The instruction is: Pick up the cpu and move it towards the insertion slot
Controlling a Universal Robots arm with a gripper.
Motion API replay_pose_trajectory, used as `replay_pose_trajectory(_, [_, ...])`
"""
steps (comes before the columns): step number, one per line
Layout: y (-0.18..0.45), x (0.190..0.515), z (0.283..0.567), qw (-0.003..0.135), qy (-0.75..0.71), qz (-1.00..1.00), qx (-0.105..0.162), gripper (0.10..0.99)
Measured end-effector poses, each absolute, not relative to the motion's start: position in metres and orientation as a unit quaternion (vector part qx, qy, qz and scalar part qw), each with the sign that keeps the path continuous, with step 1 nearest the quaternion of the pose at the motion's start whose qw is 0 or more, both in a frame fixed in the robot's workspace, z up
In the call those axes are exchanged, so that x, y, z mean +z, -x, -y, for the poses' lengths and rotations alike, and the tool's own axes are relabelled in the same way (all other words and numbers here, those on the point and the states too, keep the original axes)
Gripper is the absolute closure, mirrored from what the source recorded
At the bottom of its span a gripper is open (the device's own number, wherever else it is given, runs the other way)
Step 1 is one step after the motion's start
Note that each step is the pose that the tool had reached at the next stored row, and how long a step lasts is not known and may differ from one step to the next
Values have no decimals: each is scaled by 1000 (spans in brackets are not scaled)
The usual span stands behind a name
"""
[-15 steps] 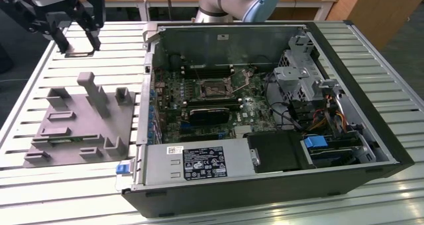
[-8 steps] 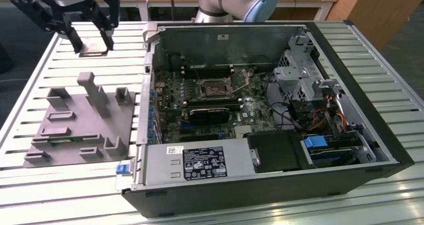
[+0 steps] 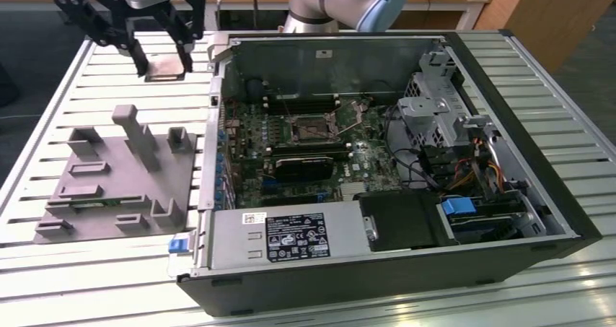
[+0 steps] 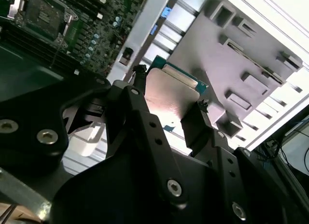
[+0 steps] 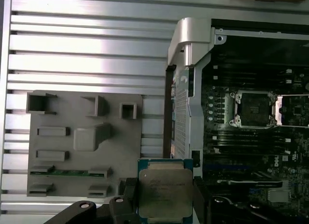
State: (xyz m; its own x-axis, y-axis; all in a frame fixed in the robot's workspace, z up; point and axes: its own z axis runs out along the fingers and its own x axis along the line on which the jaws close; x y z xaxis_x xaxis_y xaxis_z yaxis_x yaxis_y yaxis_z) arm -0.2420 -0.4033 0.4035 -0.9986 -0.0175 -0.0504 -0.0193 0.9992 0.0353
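Already the pick-up looks done: the pincer [image 5: 164,204] is clamped on the cpu [image 5: 165,191], one finger on each of two opposite edges, and holds it in the air above the slatted counter [image 3: 539,74]. In the exterior view the pincer [image 3: 166,66] hangs over the counter's far edge, beyond the grey fixture tray [image 3: 106,197] and just outside the open computer case [image 3: 568,219]. What is left, I judge, is most of the carry, since the insertion slot [image 3: 310,128] sits well apart, inside the case on the motherboard [image 3: 371,161]. The cpu lies flat, its silver top facing the first wrist camera (being square, it has no real long axis), with its green rim showing along the free edge.
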Motion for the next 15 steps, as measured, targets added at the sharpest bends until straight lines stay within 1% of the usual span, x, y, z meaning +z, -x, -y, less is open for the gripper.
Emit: replay_pose_trajectory(15, [184, 403, 403, 25, 9, -999, 18, 545])
